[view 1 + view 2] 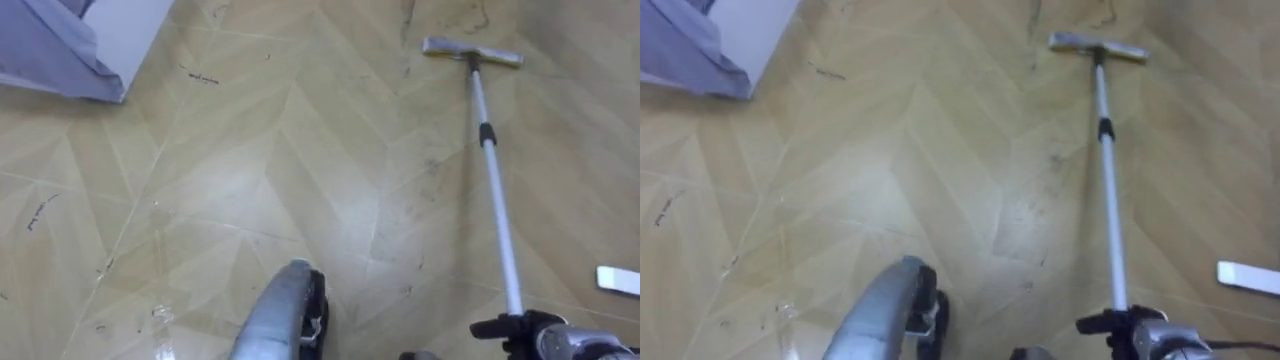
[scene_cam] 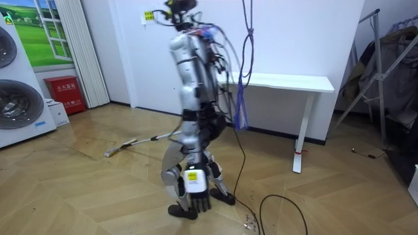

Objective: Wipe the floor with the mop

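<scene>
Mopping a stroke looks like the step in hand. The mop (image 1: 495, 190) reaches ahead of the robot, a slim silver pole with a dark collar. Its flat grey head (image 1: 472, 50) rests on the wooden floor (image 1: 250, 150) beside dark scuffs. The right hand (image 1: 522, 328) is clamped round the pole's near end. The next move likely calls for a steady draw that keeps the head flat. The left hand (image 2: 196, 192) hangs low, and I cannot tell its state. A grey cloth (image 1: 50, 50) lies well apart.
</scene>
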